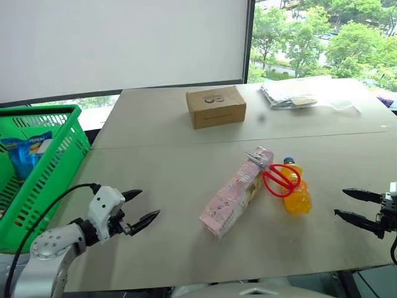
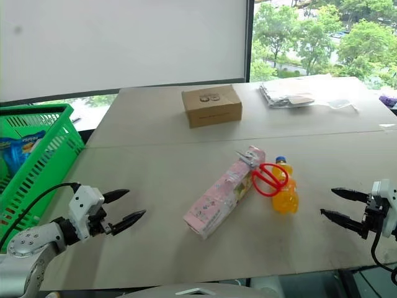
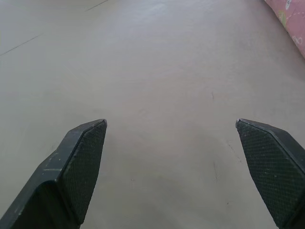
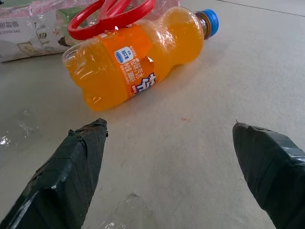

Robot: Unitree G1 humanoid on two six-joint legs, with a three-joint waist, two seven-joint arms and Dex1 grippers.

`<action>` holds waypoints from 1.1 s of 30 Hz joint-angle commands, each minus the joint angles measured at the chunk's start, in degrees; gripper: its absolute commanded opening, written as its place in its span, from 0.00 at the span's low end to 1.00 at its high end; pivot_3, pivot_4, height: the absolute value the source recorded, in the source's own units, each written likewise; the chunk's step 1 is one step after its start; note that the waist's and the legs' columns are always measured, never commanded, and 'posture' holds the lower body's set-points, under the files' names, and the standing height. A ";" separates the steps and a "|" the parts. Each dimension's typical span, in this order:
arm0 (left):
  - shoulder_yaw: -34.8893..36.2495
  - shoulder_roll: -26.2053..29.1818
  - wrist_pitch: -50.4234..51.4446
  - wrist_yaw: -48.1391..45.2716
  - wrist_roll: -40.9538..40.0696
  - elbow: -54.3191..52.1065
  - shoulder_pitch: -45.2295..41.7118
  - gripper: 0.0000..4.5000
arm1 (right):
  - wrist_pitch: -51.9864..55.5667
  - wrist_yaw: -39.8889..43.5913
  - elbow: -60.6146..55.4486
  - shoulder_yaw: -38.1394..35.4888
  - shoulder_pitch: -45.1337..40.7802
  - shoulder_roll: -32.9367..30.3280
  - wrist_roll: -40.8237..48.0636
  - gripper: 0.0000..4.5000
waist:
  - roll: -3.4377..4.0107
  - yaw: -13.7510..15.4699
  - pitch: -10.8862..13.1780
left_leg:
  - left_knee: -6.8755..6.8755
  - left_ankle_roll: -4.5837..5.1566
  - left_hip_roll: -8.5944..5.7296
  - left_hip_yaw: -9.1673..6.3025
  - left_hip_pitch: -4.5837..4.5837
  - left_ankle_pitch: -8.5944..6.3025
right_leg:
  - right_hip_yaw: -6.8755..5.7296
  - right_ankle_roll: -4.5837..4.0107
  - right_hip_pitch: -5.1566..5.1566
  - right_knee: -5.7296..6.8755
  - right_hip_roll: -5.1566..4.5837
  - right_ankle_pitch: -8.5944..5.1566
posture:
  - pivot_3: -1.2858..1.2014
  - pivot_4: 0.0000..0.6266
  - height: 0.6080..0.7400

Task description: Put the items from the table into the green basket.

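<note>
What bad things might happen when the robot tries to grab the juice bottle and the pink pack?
1. The red scissors lie across the pink package and the orange drink bottle; lifting either could fling them off.
2. The bottle lies on its side on the table, so a nudge from the open right end effector may roll it.
3. The green basket sits far left of the items; the long package could catch its rim.

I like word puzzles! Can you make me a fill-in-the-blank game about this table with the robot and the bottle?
1. The scissors have ____ handles.
2. The orange bottle has a ____ cap.
3. The basket is coloured ____.
4. Both the left gripper and the right gripper are ____.

Missing words: red; blue; green; open
</note>
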 commanded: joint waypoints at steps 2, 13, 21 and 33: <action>-0.29 0.27 -2.31 0.69 1.54 1.24 -2.00 1.00 | 0.33 -1.91 -3.39 -2.11 -1.03 -0.80 -0.02 0.99 | 0.03 0.17 0.01 | 0.00 0.00 0.00 0.01 0.00 -0.01 | 0.01 0.00 0.00 -0.01 0.00 0.00 | 0.50 0.02 0.88; -1.01 0.59 -2.39 0.46 1.66 2.12 -3.90 1.00 | 8.94 -10.41 -12.14 -3.08 -3.71 0.50 2.50 0.99 | 0.00 0.76 0.05 | 0.00 0.01 0.02 0.09 0.00 -0.05 | 0.06 0.01 -0.03 -0.02 0.00 0.00 | 0.50 0.02 0.88; -0.13 1.58 -2.00 -1.40 -0.20 1.93 -6.04 1.00 | 21.49 -18.48 -23.32 -2.76 -8.25 1.25 7.35 0.99 | -0.06 0.86 0.14 | 0.00 0.03 0.03 0.10 -0.07 -0.06 | 0.07 0.01 -0.07 -0.05 0.00 0.01 | 0.50 0.03 0.88; 3.63 12.46 12.40 -11.53 -17.59 -14.19 -10.83 1.00 | 26.07 -26.13 -34.59 13.20 -15.47 2.96 -2.21 0.99 | -0.36 0.79 0.32 | 0.02 0.28 0.02 0.12 -0.65 0.05 | 0.07 -0.22 -0.66 -0.15 0.02 0.21 | 0.52 0.03 0.88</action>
